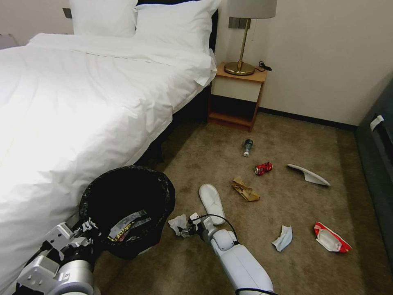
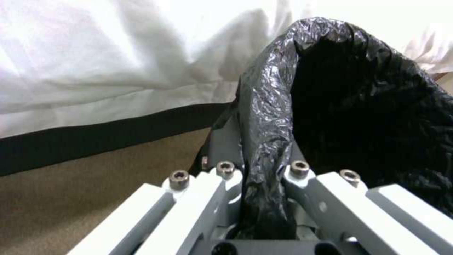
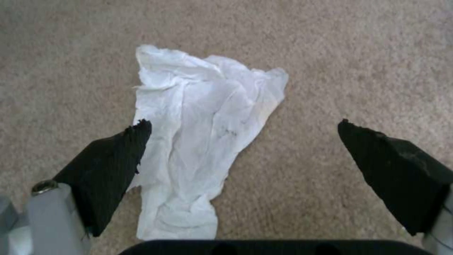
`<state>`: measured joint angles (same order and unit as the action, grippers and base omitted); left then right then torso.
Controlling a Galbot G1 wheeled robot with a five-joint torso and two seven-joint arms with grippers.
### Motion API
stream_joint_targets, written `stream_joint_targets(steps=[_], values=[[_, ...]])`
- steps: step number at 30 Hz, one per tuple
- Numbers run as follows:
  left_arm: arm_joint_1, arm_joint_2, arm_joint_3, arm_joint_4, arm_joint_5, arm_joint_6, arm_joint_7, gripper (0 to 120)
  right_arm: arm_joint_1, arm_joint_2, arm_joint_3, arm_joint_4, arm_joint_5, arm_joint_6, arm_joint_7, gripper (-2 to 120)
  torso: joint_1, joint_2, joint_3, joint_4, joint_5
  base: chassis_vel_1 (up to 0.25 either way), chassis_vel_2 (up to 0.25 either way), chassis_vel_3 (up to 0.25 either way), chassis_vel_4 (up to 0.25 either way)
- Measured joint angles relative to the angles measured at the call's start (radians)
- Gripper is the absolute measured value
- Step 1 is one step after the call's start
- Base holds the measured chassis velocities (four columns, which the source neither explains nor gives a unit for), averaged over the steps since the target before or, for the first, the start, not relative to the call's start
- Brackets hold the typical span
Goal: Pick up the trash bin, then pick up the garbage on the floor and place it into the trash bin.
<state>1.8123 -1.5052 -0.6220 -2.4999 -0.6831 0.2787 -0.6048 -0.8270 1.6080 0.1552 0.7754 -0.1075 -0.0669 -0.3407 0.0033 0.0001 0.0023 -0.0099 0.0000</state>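
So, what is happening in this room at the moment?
A robot is cleaning litter off a bedroom carpet. Its left pincer is shut on the bag-covered rim of the trash bin, holding it beside the bed; a few wrappers already lie inside. Its right pincer is open, low over a crumpled white tissue next to the bin. A slipper, a brown paper bag, a red can and a small bottle are on the floor.

Black crinkled liner in the trash bin (image 1: 127,205), white crumpled tissue (image 3: 198,141), red can (image 1: 263,168), beige carpet (image 1: 294,205).
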Motion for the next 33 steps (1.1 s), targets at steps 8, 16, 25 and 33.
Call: stream_joint_targets(steps=[8,16,25,33], values=[[-0.004,0.000,-0.001,0.000,0.001,-0.001,0.001,4,-0.009,0.000,-0.014,-0.003,0.039,0.037,0.018,100,0.000,0.000,0.000,0.0000,0.0000,0.000,0.000,0.000,0.000],[-0.005,0.000,-0.003,0.000,0.014,-0.012,0.001,4,-0.013,0.000,-0.030,-0.016,0.100,0.129,0.061,100,0.000,0.000,0.000,0.0000,0.0000,0.000,0.000,0.000,0.000],[-0.001,0.000,-0.003,0.000,0.014,-0.012,0.002,4,-0.015,0.000,-0.028,-0.014,0.094,0.135,0.060,100,0.000,0.000,0.000,0.0000,0.0000,0.000,0.000,0.000,0.000],[-0.004,-0.002,-0.003,0.000,0.018,-0.016,-0.003,4,-0.019,0.000,-0.028,-0.011,0.095,0.141,0.054,100,0.000,0.000,0.000,0.0000,0.0000,0.000,0.000,0.000,0.000]])
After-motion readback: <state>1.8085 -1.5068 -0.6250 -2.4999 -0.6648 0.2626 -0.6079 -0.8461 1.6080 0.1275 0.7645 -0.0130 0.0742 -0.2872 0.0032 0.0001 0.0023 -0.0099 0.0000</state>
